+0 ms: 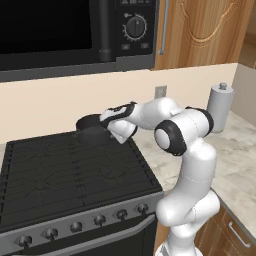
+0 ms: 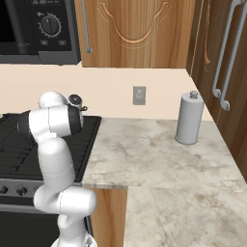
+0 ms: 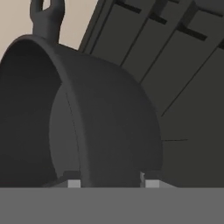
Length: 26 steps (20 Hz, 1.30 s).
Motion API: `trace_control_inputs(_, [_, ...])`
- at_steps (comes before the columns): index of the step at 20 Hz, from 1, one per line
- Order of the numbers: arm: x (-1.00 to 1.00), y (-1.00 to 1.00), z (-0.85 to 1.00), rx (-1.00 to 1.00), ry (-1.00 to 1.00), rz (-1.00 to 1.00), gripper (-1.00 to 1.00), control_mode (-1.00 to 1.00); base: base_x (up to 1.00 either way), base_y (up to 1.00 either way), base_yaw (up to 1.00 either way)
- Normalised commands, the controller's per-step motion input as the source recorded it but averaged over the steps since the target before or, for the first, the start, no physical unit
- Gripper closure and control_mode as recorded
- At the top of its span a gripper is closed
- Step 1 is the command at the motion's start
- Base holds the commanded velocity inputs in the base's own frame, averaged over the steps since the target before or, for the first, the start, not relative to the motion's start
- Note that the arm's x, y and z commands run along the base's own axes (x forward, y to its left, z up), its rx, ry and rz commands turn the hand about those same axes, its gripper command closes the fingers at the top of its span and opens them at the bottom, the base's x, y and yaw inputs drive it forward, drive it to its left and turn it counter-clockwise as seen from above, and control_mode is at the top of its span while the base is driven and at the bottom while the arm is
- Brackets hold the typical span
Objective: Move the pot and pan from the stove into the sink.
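The black pot [image 1: 86, 125] stands at the back right corner of the stove [image 1: 65, 170], against the wall. My gripper [image 1: 104, 126] reaches in from the right and meets the pot's near rim. In the hand view the pot [image 3: 109, 109] lies close up, with one loop handle [image 3: 46, 15] at its far side. The gripper [image 3: 111, 183] straddles the pot's wall, one fingertip [image 3: 72, 182] inside and the other outside, still open. The pan and the sink are out of view.
A black microwave [image 1: 50, 30] hangs low above the stove. To the right runs a marble counter [image 2: 159, 159] with a grey canister [image 2: 189, 118] by the wall. A wall outlet [image 2: 139, 95] and wooden cabinets [image 2: 140, 29] are behind.
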Motion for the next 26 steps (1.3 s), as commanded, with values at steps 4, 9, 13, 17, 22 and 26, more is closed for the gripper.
trace_control_inputs(4, [-0.02,-0.01,0.17,0.0,0.01,0.0,1.0,-1.0,0.0,0.0,0.0])
trace_control_inputs(9, [-0.24,-0.01,0.5,0.0,0.02,0.0,1.0,-1.0,0.0,0.0,0.0])
trace_control_inputs(13, [-0.33,-0.09,0.72,0.0,0.07,0.0,1.0,-1.0,0.0,0.0,0.0])
trace_control_inputs(17, [-0.52,-0.19,0.85,0.0,0.05,0.0,1.0,-1.0,0.0,0.0,0.0])
trace_control_inputs(22, [-0.76,-0.27,0.78,0.0,0.01,0.0,1.0,-1.0,0.0,0.0,0.0])
trace_control_inputs(26, [-0.98,-0.37,0.5,0.0,-0.05,0.03,1.0,-1.0,0.0,0.0,0.0])
